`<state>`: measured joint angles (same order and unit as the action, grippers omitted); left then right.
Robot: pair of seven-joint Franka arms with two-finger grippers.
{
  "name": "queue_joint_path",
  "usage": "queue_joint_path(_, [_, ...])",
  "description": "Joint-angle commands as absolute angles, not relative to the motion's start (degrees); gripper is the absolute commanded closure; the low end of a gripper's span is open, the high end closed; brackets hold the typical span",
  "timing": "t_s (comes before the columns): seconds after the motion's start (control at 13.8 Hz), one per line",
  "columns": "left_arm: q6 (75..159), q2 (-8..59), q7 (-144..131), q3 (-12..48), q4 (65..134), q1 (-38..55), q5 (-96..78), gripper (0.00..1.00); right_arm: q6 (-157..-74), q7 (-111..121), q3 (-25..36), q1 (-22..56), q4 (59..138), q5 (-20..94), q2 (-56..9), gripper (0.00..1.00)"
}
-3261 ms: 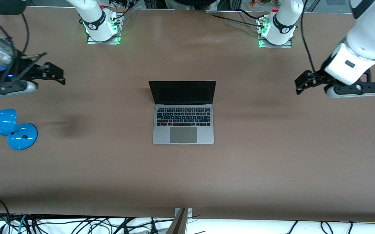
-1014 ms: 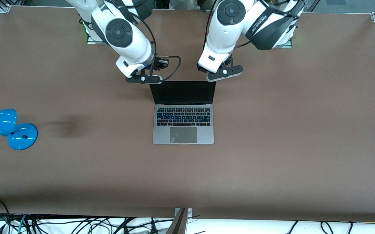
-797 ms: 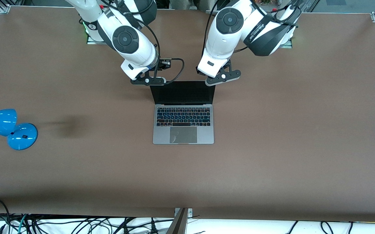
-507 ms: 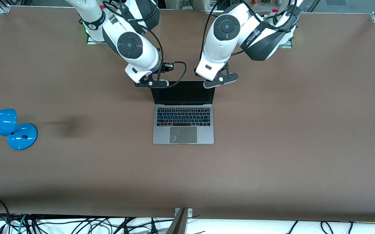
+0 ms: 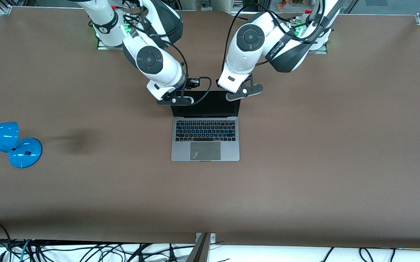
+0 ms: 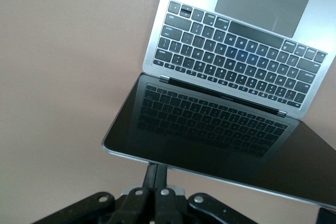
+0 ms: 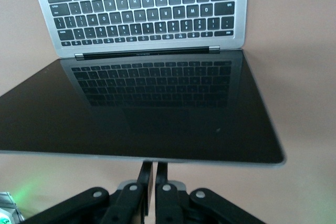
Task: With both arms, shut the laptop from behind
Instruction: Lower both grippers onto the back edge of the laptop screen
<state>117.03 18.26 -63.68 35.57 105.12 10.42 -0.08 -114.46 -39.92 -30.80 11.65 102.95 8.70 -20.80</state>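
Where the brown bench (image 5: 304, 163) runs bare, a blue lamp (image 5: 8, 143) sits toward the right arm's end. The open laptop (image 5: 205, 140) lies mid-bench. The right pincer (image 5: 175, 100) and left pincer (image 5: 244, 91), the right slightly open and the left clenched, both empty, press the lid's top edge. Cables (image 5: 68, 251) crowd below the bench's near edge.

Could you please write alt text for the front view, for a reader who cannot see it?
An open silver-grey laptop sits mid-table, its dark screen facing the camera. The shut left gripper and slightly open right gripper are at the two top corners of its lid, one each. A blue lamp lies at the right arm's end of the brown table.
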Motion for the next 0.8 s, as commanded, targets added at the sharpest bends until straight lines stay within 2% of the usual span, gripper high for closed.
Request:
queue_joint_path(0.0, [118.74,18.72,-64.16,35.60,106.26,10.46,-0.35,1.00,-116.36,-37.01,-29.36,11.95,104.15,8.79,-19.78,0.91])
queue_joint_path(0.29, [119.27,19.08,-63.64,35.59,106.17,10.20,-0.35,1.00,-119.26,-35.69,-28.65,11.95,104.33,8.79,-19.78,0.91])
queue_joint_path(0.72, [113.03,16.79,-63.02,35.77,104.68,9.49,-1.05,1.00,-123.21,-31.99,-26.98,12.13,104.68,8.79,-19.78,0.91])
